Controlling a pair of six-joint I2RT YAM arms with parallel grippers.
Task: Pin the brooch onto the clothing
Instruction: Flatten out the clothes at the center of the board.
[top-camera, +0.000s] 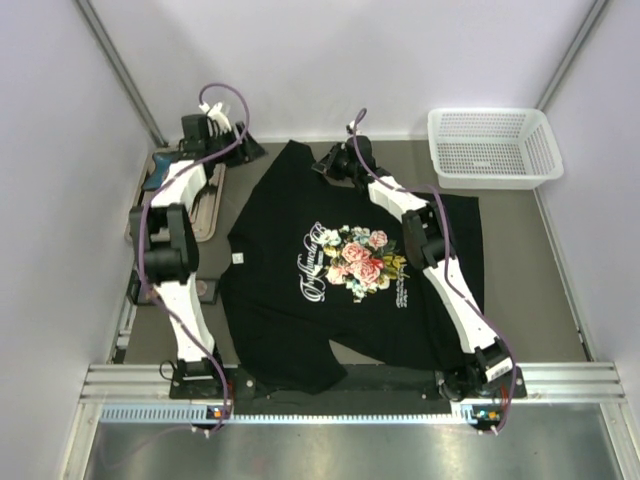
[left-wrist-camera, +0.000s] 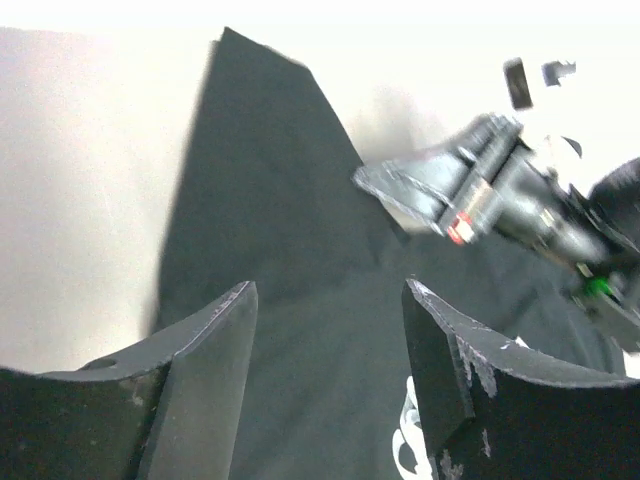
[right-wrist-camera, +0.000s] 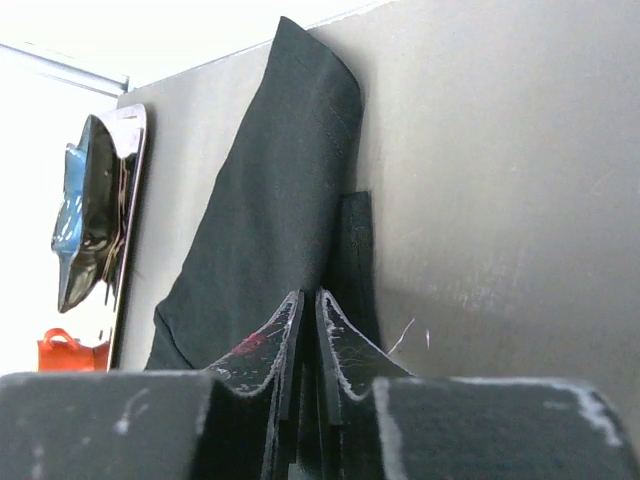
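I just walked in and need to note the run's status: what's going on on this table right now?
Two robot arms are working over a black T-shirt spread flat on the table. The right end effector is pinched shut on the fabric at the T-shirt's far edge. The left end effector hovers open and empty just above the T-shirt nearby. No brooch is visible, so nothing looks pinned yet.

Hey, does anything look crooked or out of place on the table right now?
The T-shirt lies askew, turned at an angle to the edges of the table, and its lower left corner laps onto the metal rail at the near edge. The right wrist view shows its fabric bunched into a fold. Nothing looks spilled or broken.
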